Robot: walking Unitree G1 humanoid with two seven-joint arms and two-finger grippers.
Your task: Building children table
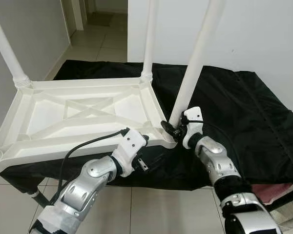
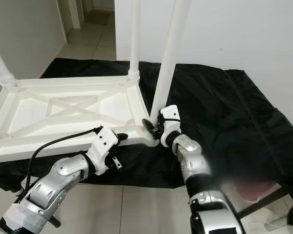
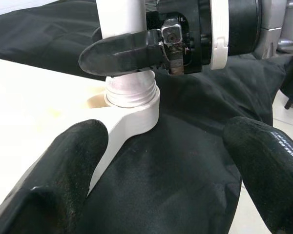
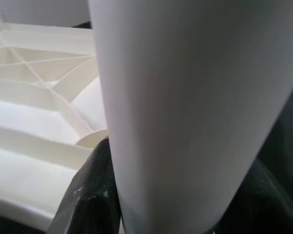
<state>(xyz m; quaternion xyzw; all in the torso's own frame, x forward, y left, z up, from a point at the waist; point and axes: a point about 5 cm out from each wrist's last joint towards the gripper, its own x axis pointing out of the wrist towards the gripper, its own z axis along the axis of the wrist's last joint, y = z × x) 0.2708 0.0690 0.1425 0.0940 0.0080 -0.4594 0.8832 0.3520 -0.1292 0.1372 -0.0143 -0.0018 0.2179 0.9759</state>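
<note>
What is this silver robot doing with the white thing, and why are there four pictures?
It is a walking robot with two silver arms, and each arm ends in a gripper with two black fingers. Two pictures come from cameras in its head, looking down. The other two come from cameras on its wrists, looking along the fingers.

The white thing is a small table top lying upside down on a black cloth. Its legs point up.

The right gripper is closed around the bottom of the near leg, where it meets a corner socket. The left gripper is open and waits by the table's front edge, holding nothing.
</note>
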